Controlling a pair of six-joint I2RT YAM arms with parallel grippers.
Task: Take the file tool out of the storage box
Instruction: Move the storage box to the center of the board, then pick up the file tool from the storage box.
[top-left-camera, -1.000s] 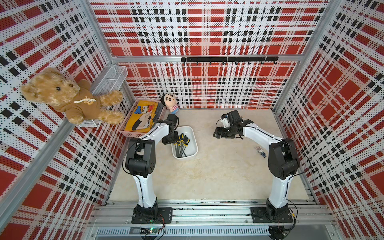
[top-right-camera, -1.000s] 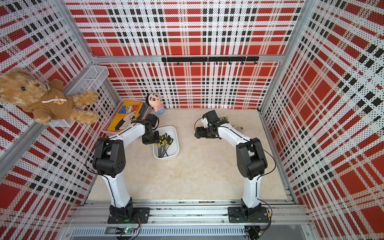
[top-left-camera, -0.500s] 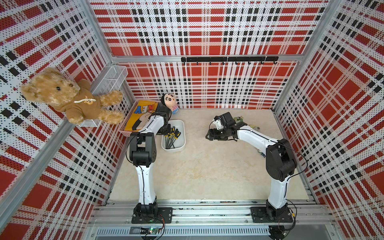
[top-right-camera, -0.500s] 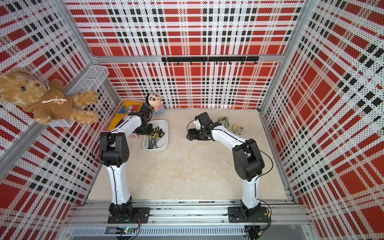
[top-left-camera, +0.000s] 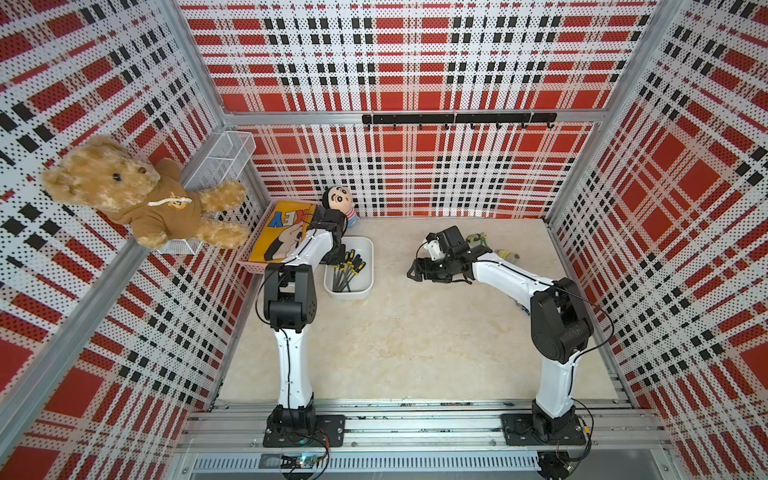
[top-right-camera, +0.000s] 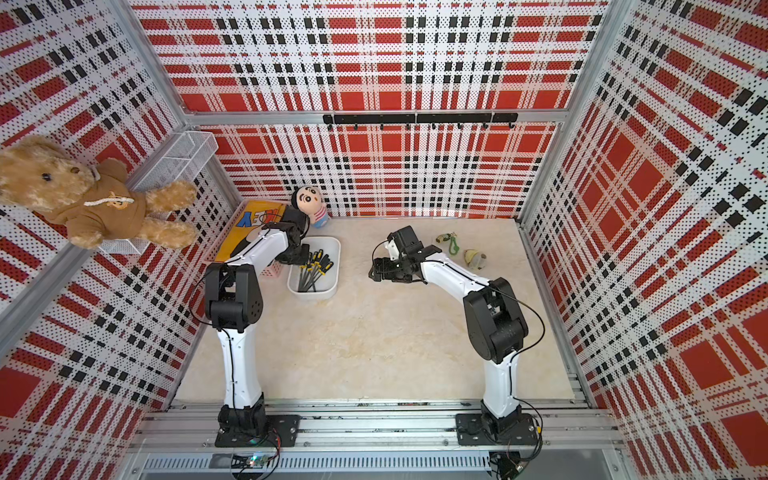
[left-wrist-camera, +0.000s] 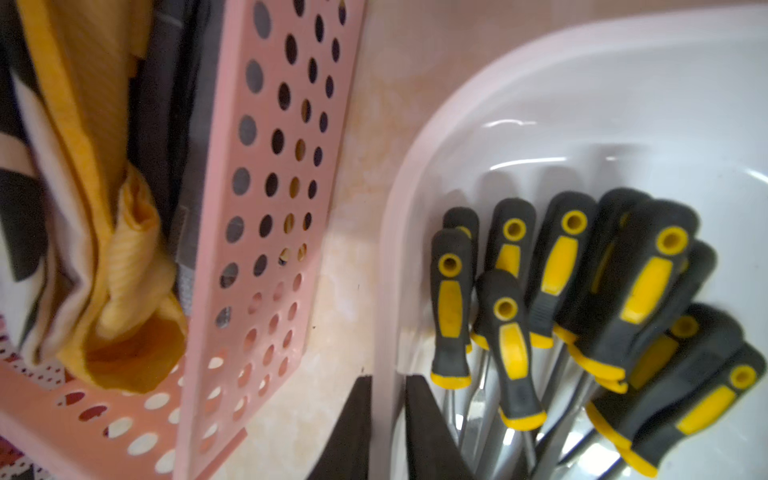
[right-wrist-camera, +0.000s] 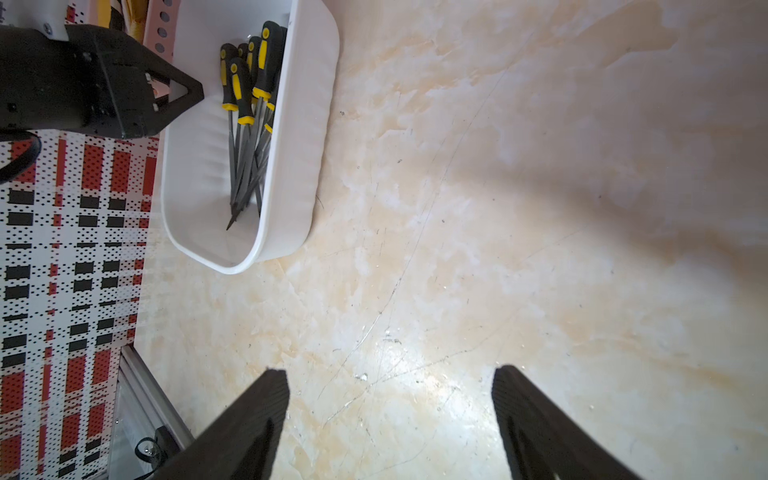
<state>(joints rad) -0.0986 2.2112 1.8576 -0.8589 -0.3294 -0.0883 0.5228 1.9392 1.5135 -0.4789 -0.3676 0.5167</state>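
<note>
The storage box (top-left-camera: 361, 291) (top-right-camera: 328, 291) is a shallow white tub at the back left of the floor, beside the pink basket. Several file tools (top-left-camera: 347, 270) (top-right-camera: 313, 270) with black-and-yellow handles lie in it, handles toward the back wall. My left gripper (top-left-camera: 333, 257) (left-wrist-camera: 388, 378) is opening on the box's left wall (left-wrist-camera: 457, 104), one finger outside and one inside, next to the file handles (left-wrist-camera: 511, 332). My right gripper (top-left-camera: 413, 270) (right-wrist-camera: 390, 370) hangs open and holds nothing over bare floor to the right of the box (right-wrist-camera: 299, 145), pointing toward it.
The pink perforated basket (top-left-camera: 245, 262) (left-wrist-camera: 266, 208), holding a yellow cloth, stands close against the box's left side. A doll (top-left-camera: 338, 201) stands behind the box. Two small objects (top-left-camera: 478, 240) (top-left-camera: 507, 255) lie at the back right. A teddy (top-left-camera: 137, 195) and a wire basket (top-left-camera: 224, 158) hang on the left wall.
My left gripper has dragged the box left and back, up beside the pink basket. The right gripper has moved left toward the middle. The right one has barely moved in the last half second.
</note>
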